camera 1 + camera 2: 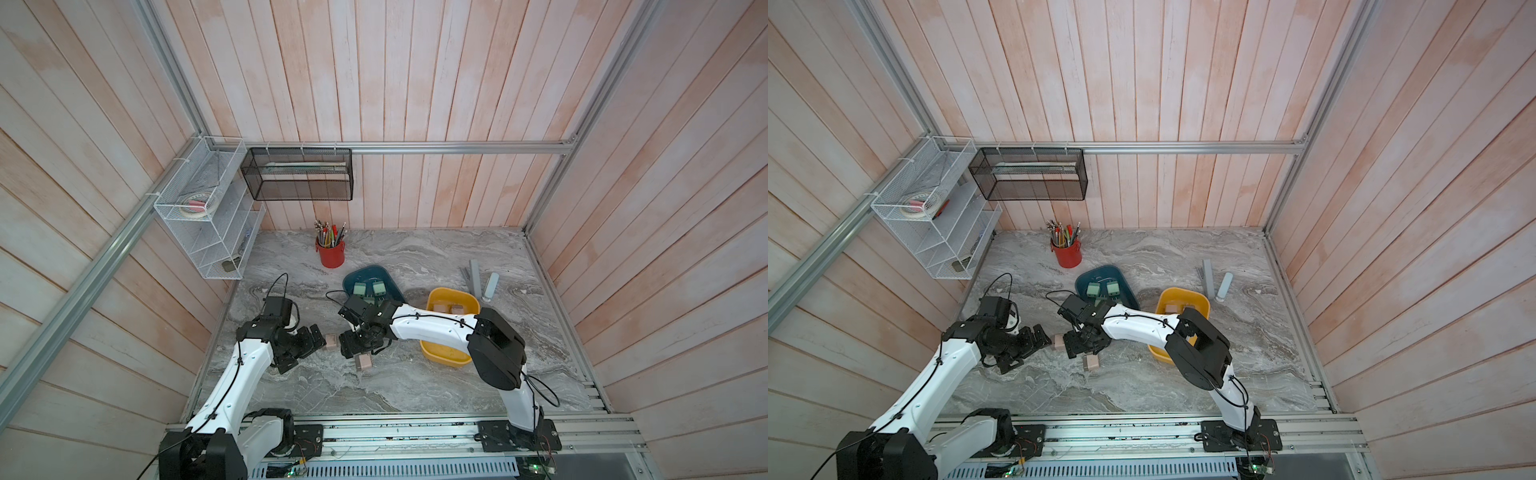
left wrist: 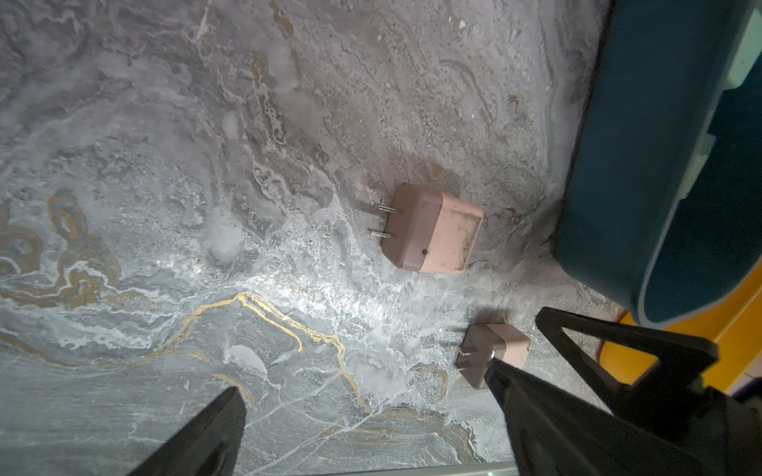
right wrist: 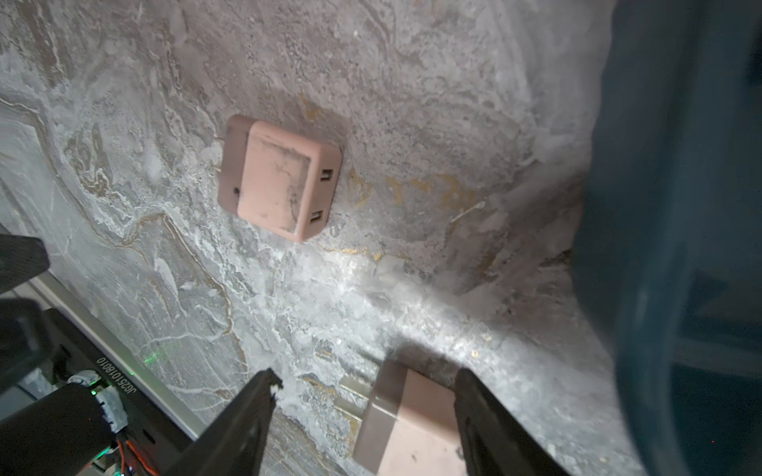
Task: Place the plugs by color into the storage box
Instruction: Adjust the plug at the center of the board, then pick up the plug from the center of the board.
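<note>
Two pale pink plugs lie on the marble table. One plug (image 1: pixel 364 360) (image 3: pixel 408 412) lies just below the fingers of my right gripper (image 1: pixel 360 353) (image 3: pixel 365 383), which is open: the fingers are still above the plug and not around it. The second plug (image 1: pixel 331 340) (image 2: pixel 433 228) (image 3: pixel 280 181) lies just ahead of my left gripper (image 1: pixel 312 348) (image 2: pixel 365 383), which is wide open and holds nothing. Behind, the teal storage box (image 1: pixel 365 270) holds at least three green plugs (image 1: pixel 359 287). The yellow storage box (image 1: pixel 440 357) holds pink plugs (image 1: pixel 441 307).
A red pencil cup (image 1: pixel 331 253) stands at the back. Grey bars (image 1: pixel 474 276) and a pale tube (image 1: pixel 491 284) lie at the back right. A white wire shelf (image 1: pixel 208 216) and a black mesh basket (image 1: pixel 299 174) hang on the walls. The two grippers are close together.
</note>
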